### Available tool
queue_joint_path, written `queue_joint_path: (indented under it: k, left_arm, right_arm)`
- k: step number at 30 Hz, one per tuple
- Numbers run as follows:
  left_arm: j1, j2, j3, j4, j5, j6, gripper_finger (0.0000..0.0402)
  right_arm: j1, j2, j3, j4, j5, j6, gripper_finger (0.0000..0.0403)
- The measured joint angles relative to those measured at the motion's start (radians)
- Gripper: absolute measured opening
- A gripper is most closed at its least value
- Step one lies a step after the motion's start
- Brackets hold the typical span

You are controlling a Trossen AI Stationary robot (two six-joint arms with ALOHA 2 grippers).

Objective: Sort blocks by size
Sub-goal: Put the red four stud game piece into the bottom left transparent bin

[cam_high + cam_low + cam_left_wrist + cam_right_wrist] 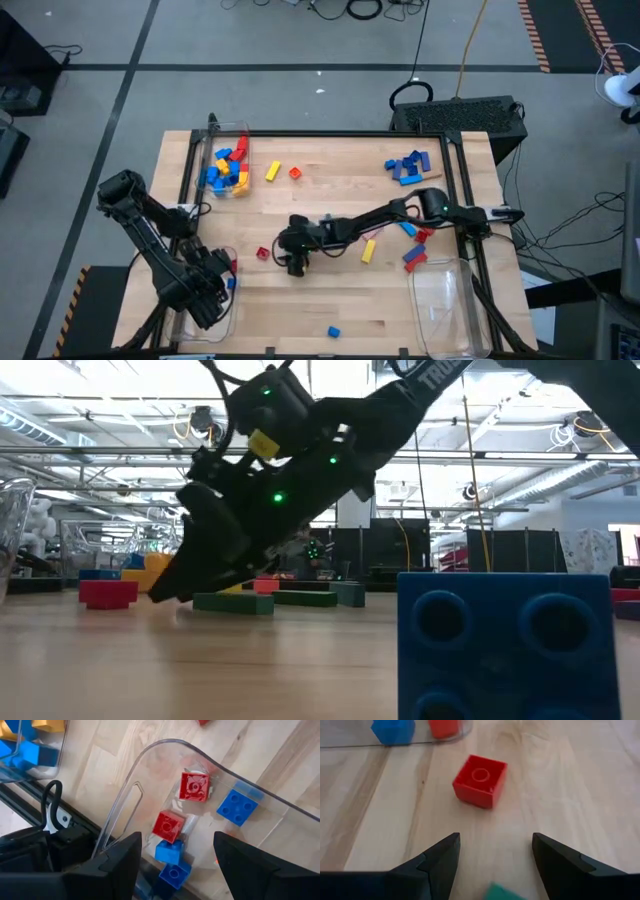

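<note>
Two grippers, both mine, stand open: left gripper (175, 865) above the bin (165, 742) of small blocks, right gripper (495, 865) facing a red cube (480, 781) just ahead. Lunging crooked could knock it away; green bar (502, 892) crowds my jaws.

3 clear bins (448, 305) on wooden table (330, 300); black case (470, 115) behind.

Left hand (215, 290) over near-left bin (228, 320) holding small blocks (194, 786), right hand (296, 262) mid-desk (330, 290), upside-down cube (263, 254) just left, perhaps another block beneath it.
</note>
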Motion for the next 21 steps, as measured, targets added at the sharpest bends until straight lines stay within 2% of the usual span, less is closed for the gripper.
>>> queue_joint_path:
  k: [15,21]
  left_arm:
    - [0.0,0.0,0.0,-0.003,-0.012,-0.026,0.0249]
    - [0.0,0.0,0.0,-0.004,-0.012,-0.026,0.0249]
  right_arm:
    - [0.002,0.158,0.224,-0.039,0.0,-0.011,0.0238]
    - [0.004,0.183,0.26,-0.044,-0.004,-0.011,0.0269]
